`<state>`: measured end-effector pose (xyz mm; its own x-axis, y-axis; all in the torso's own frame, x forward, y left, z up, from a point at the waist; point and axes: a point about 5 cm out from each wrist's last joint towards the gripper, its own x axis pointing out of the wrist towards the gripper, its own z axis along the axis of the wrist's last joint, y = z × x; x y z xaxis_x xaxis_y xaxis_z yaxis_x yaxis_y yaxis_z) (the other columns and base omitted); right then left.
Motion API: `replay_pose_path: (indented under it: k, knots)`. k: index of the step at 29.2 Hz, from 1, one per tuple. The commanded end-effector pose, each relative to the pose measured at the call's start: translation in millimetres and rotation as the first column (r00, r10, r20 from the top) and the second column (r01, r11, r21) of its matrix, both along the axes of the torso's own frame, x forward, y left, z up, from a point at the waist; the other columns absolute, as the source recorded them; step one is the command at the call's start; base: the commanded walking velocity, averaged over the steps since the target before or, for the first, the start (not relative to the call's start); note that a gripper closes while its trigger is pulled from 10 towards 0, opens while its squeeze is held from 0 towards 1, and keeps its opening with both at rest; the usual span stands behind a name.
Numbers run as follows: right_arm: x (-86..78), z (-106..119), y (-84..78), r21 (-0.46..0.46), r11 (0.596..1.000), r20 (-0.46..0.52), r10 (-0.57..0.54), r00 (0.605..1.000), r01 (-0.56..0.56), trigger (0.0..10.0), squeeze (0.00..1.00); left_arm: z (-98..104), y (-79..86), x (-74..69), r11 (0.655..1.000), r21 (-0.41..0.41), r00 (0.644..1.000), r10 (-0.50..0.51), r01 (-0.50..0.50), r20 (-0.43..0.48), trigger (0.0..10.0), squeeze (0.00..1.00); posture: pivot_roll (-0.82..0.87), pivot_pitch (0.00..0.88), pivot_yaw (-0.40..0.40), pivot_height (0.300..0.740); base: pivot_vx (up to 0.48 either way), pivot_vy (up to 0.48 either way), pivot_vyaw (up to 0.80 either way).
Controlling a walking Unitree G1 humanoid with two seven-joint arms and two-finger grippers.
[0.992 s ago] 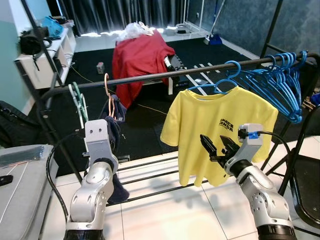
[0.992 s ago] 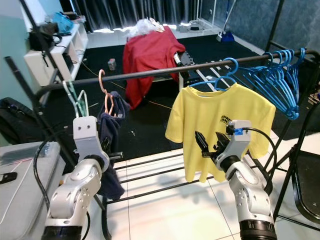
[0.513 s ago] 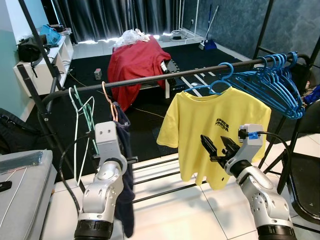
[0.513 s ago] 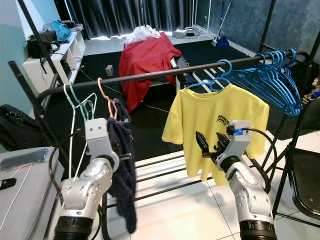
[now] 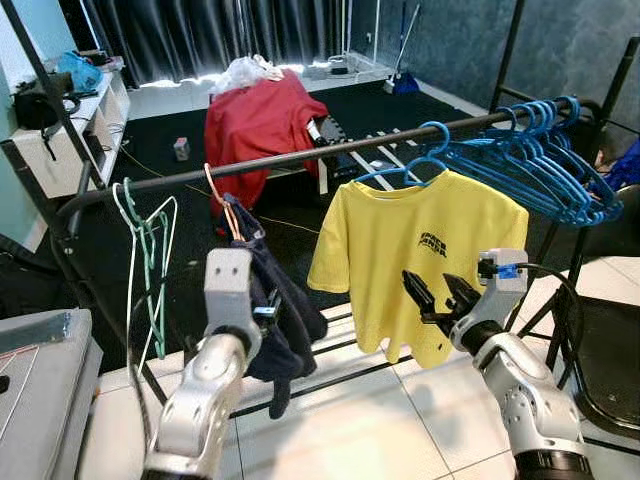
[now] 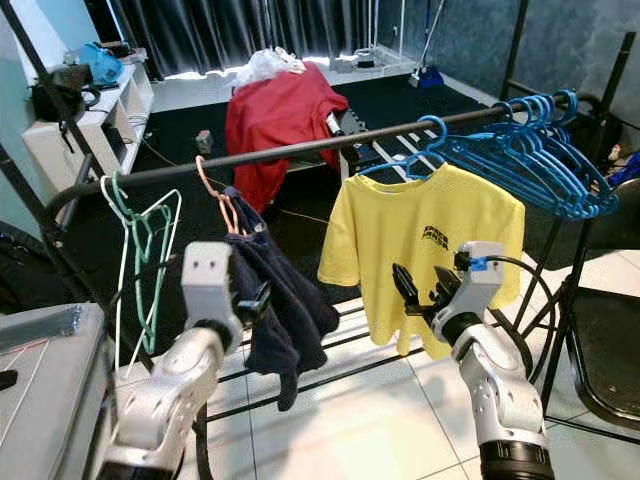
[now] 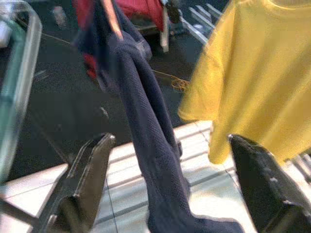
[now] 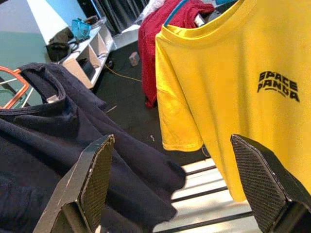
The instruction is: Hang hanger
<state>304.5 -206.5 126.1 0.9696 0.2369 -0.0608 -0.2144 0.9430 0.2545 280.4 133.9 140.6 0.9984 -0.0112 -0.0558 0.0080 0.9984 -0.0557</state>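
A black clothes rail (image 5: 300, 157) runs across in front of me. An orange hanger (image 5: 216, 192) hooks over it and carries a dark navy garment (image 5: 285, 325) that is bunched and swung to the right. My left arm (image 5: 228, 290) is raised just in front of that garment. In the left wrist view my left gripper (image 7: 171, 140) is open, with the navy garment (image 7: 146, 145) hanging between its fingers, not clamped. My right gripper (image 5: 437, 297) is open in front of a yellow T-shirt (image 5: 420, 240) on a blue hanger (image 5: 430, 160).
Green and white wire hangers (image 5: 145, 240) hang at the rail's left end, several blue hangers (image 5: 545, 155) at its right. Low rack bars (image 5: 330, 370) cross the tiled floor. A grey case (image 5: 40, 370) lies at my left, a black chair (image 5: 610, 370) at my right, red cloth (image 5: 255, 120) behind.
The camera has shifted. The navy garment, hanging straight half a second ago, has swung and bunched to the right. My left arm has moved slightly; the right arm has kept its pose.
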Motion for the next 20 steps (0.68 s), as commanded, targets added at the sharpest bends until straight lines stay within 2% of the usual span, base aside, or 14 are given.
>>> replay_pose_path:
  k: [1, 6, 7, 12, 20]
  knots:
    - [-0.9, -3, 0.7, 0.013, 1.000, -0.014, 0.008, 1.000, -0.008, 10.0, 0.00, 12, 9.0, -5.6, 1.000, 0.002, 0.996, -0.008, 0.008, 0.090, 10.0, 1.00, -0.12, 0.000, 0.041, 0.736, 0.000, 0.000, 0.00]
    - [-0.9, -3, 0.3, 0.013, 1.000, -0.015, 0.009, 1.000, -0.009, 10.0, 0.00, 14, 13.0, -11.8, 1.000, 0.021, 0.993, -0.017, 0.015, 0.121, 10.0, 1.00, -0.11, 0.000, 0.035, 0.736, 0.000, 0.000, 0.00]
    - [-0.4, -3, 0.2, 0.013, 1.000, -0.017, 0.012, 1.000, -0.012, 10.0, 0.00, 13, 17.8, -18.2, 1.000, 0.014, 0.992, -0.018, 0.017, 0.127, 10.0, 0.00, -0.10, 0.000, 0.028, 0.736, 0.000, 0.000, 0.00]
    - [1.6, -2, 0.2, 0.018, 1.000, -0.018, 0.015, 1.000, -0.015, 10.0, 0.00, 6, 29.8, -21.4, 1.000, 0.005, 0.996, 0.004, -0.004, 0.088, 10.0, 0.00, -0.08, 0.000, 0.027, 0.736, -0.184, 0.000, 0.00]
    - [4.2, -1, 0.6, 0.026, 1.000, -0.012, 0.011, 1.000, -0.011, 10.0, 0.00, 3, 30.2, -18.1, 1.000, 0.027, 0.996, -0.017, 0.014, 0.087, 10.0, 0.00, -0.07, 0.000, 0.034, 0.736, -0.385, 0.000, 0.00]
